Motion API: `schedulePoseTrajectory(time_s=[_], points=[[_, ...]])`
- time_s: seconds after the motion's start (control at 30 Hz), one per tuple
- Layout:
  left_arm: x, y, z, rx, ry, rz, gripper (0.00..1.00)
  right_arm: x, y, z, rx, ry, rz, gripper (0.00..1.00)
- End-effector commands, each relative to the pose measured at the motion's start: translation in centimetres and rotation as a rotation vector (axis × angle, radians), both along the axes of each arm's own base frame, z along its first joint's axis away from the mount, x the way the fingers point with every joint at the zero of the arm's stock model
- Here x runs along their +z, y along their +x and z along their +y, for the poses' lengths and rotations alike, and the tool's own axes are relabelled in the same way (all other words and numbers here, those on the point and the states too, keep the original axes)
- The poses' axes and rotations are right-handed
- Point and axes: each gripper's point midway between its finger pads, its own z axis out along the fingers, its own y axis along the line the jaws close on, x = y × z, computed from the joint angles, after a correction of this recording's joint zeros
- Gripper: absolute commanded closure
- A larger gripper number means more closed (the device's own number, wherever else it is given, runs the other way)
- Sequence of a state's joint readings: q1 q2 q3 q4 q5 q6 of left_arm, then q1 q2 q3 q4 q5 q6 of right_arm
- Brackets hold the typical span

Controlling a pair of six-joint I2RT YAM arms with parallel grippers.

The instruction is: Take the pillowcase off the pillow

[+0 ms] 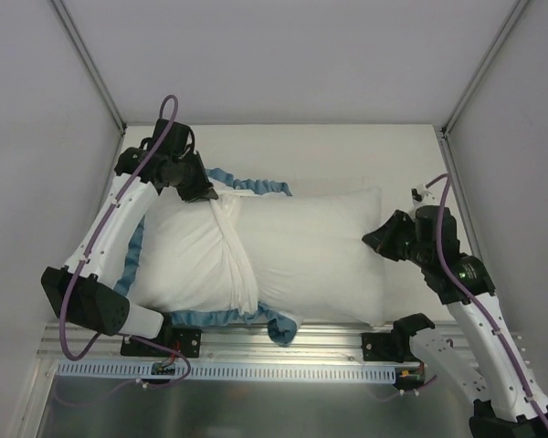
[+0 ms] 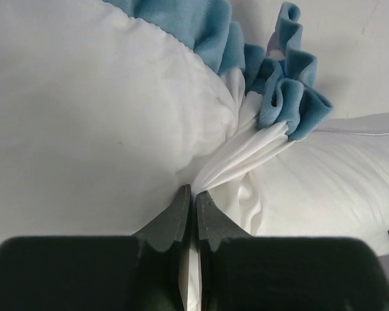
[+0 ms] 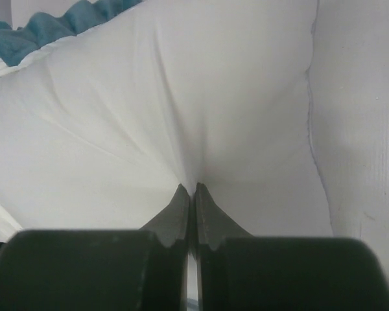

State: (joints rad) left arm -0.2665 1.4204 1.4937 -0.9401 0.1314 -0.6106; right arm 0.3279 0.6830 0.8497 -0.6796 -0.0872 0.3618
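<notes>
The plump white pillow (image 1: 320, 246) lies across the table. The pillowcase (image 1: 187, 255) covers its left part, white inside showing, bunched into a twisted band near the middle, with its teal ruffle (image 1: 256, 185) along the back, left and front edges. My left gripper (image 1: 205, 193) is shut on a gathered fold of the pillowcase (image 2: 246, 155) at the back left, beside the teal ruffle (image 2: 292, 97). My right gripper (image 1: 373, 242) is shut on a pinch of the pillow (image 3: 181, 97) at its right end. The gripper tips show in the left wrist view (image 2: 193, 194) and in the right wrist view (image 3: 190, 189).
The white table (image 1: 347, 155) is bounded by grey walls and metal frame posts at the back corners. A slotted rail (image 1: 256, 370) runs along the near edge between the arm bases. The pillow's front edge lies close to that rail.
</notes>
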Motion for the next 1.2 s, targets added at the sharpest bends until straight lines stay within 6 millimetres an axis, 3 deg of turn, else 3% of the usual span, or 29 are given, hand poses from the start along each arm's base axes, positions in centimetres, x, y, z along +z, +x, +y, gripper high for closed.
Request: schedulePoseTrajectory(time_s=[0.0,0.13,0.27,0.33,0.4,0.43,0.47,0.53,0.57,0.63,0.67,0.77,0.8,0.87,0.9,1.0,1.07,1.1,1.17], points=[[3.8,2.2,5.9,0.179,0.149,-0.174,1.0,-0.2,-1.7,-6.7,-0.211,-0.24,0.049,0.99],[3.7,3.8,4.3,0.153,0.077,-0.174,1.0,4.2,-0.3,-7.3,-0.239,-0.265,-0.039,0.99],[3.1,6.3,2.4,0.096,0.04,-0.159,1.0,6.7,1.4,-8.4,-0.279,-0.334,-0.078,0.99],[3.4,6.8,0.8,0.023,0.013,-0.163,1.0,7.4,2.1,-9.0,-0.293,-0.364,-0.082,0.99],[2.4,7.3,-0.3,-0.043,0.028,-0.145,1.0,8.6,2.5,-8.9,-0.291,-0.356,-0.105,0.99],[2.4,7.3,-0.8,-0.069,0.027,-0.146,0.77,8.8,2.5,-8.2,-0.252,-0.336,-0.116,0.99],[2.2,7.0,-1.7,-0.113,0.0,-0.136,0.58,9.2,2.7,-7.5,-0.217,-0.318,-0.133,0.89],[2.8,6.7,-2.2,-0.162,0.007,-0.161,0.21,9.3,2.6,-5.8,-0.125,-0.287,-0.132,0.53],[3.5,6.4,-2.3,-0.181,0.028,-0.191,0.06,9.2,2.3,-5.4,-0.097,-0.296,-0.126,0.26],[4.4,5.7,-2.2,-0.188,0.051,-0.226,0.01,9.0,1.9,-5.2,-0.065,-0.324,-0.126,0.09],[5.7,5.0,-2.1,-0.189,0.065,-0.265,0.02,8.8,1.6,-5.0,-0.039,-0.345,-0.127,0.04],[6.8,2.3,-3.4,-0.226,0.126,-0.318,0.12,7.7,0.7,-3.3,0.06,-0.385,-0.114,0.04],[6.7,1.1,-4.5,-0.246,0.163,-0.326,0.14,6.9,0.0,-2.0,0.13,-0.403,-0.105,0.04],[5.9,-1.2,-5.2,-0.25,0.156,-0.306,0.23,5.8,-0.4,-1.2,0.166,-0.444,-0.094,0.04],[4.2,-2.4,-5.5,-0.256,0.173,-0.27,0.25,5.3,-1.0,-0.1,0.222,-0.461,-0.102,0.04],[2.5,-6.2,-8.0,-0.311,0.157,-0.237,0.3,3.9,-1.9,1.1,0.3,-0.53,-0.122,0.04],[0.1,-9.0,-9.7,-0.377,0.193,-0.206,0.29,3.0,-2.3,1.8,0.344,-0.56,-0.137,0.04],[-1.4,-10.1,-10.2,-0.384,0.203,-0.177,0.27,2.8,-2.6,2.9,0.394,-0.575,-0.161,0.04],[-2.6,-12.0,-12.4,-0.451,0.213,-0.18,0.15,1.9,-2.8,4.0,0.438,-0.613,-0.174,0.04]])
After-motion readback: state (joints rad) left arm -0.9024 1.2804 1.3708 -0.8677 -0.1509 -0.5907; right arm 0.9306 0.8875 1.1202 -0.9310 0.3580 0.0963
